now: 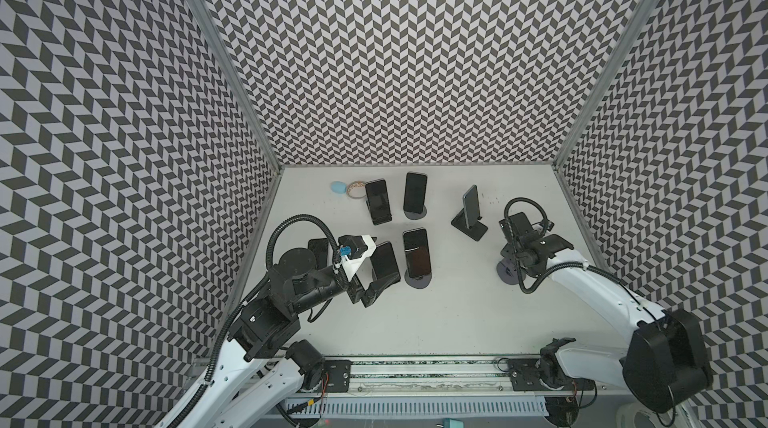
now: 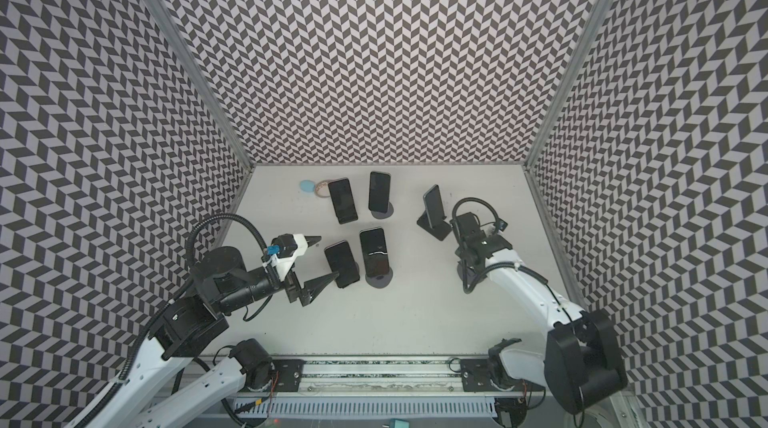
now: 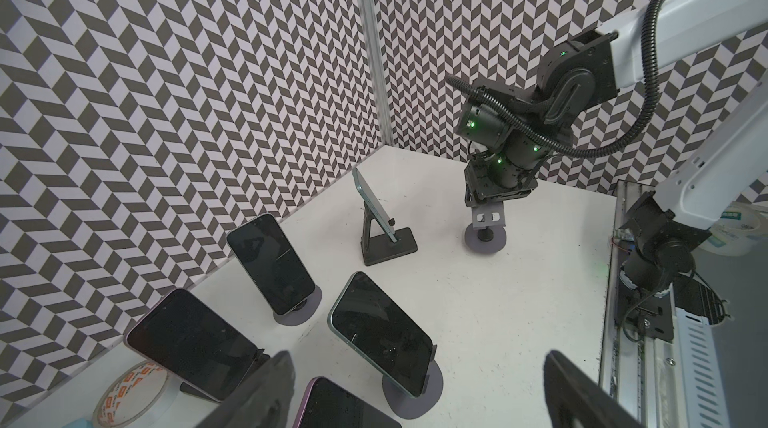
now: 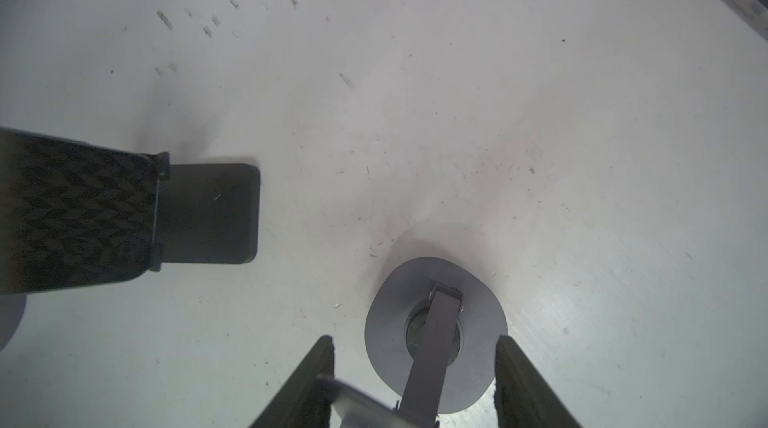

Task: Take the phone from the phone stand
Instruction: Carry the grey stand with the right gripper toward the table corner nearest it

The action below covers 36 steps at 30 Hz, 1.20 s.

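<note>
Several dark phones lean on stands. My left gripper [image 2: 327, 257] is open, its fingers on either side of the front-left purple-edged phone [image 1: 384, 259] without touching it. That phone [image 3: 332, 405] also lies between the fingers in the left wrist view. To its right a green-edged phone [image 3: 382, 330] rests on a round grey stand [image 1: 417, 280]. At the right, my right gripper [image 4: 415, 340] is open around the upper plate of an empty round-based grey phone stand [image 4: 478, 322], which carries no phone [image 3: 486, 234].
An edge-on phone [image 1: 471, 201] sits on a black rectangular stand [image 1: 469, 226] just left of the right wrist. Two more phones [image 1: 378, 201] [image 1: 415, 193] stand at the back. A tape roll [image 1: 356, 189] and a blue object [image 1: 338, 187] lie back left. Patterned walls close three sides.
</note>
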Available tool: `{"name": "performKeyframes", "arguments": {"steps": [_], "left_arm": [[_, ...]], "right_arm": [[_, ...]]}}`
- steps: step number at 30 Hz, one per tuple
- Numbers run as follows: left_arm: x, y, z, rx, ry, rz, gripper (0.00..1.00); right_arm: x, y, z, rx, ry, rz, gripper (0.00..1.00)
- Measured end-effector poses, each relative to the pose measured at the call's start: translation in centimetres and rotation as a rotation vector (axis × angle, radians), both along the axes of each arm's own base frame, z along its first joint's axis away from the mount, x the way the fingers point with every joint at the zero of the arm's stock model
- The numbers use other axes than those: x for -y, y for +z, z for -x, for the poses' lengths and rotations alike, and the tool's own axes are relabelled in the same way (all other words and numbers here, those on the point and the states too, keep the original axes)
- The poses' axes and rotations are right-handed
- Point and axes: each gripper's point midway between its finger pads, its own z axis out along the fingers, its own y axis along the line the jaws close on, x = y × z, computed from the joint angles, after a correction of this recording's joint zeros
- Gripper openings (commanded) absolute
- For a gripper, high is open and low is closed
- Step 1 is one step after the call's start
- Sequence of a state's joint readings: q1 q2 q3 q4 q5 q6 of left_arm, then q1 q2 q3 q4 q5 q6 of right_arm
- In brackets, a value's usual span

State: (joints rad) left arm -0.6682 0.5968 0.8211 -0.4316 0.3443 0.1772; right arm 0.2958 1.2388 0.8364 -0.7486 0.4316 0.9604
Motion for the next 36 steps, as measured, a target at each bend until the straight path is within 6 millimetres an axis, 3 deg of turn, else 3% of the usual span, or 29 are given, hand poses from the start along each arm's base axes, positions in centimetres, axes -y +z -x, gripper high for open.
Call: {"name": "performKeyframes", "arguments": {"steps": [9, 17, 24, 36], "left_arm": [[0.8, -0.5, -0.7, -0.029, -0.011, -0.004, 0.94], [1.6, -0.5, -1.2, -0.036, -0.024, -0.006, 0.94], [2.3, -0.4, -1.3, -0.035, -0.040, -0.005, 0.94], [2.5, 0.3, -1.3, -0.023, -0.046, 0.004, 0.93]], "right_arm": [[8.8, 0.3, 0.1, 0.030, -0.134, 0.031, 0.47], [14.2, -0.3, 0.6, 0.065, -0.207, 0.021, 0.47], [16.5, -0.4, 0.2, 0.102, -0.218, 0.006, 0.47], [17.3, -1.9, 0.3, 0.094, -0.219, -0.039, 0.55]]}}
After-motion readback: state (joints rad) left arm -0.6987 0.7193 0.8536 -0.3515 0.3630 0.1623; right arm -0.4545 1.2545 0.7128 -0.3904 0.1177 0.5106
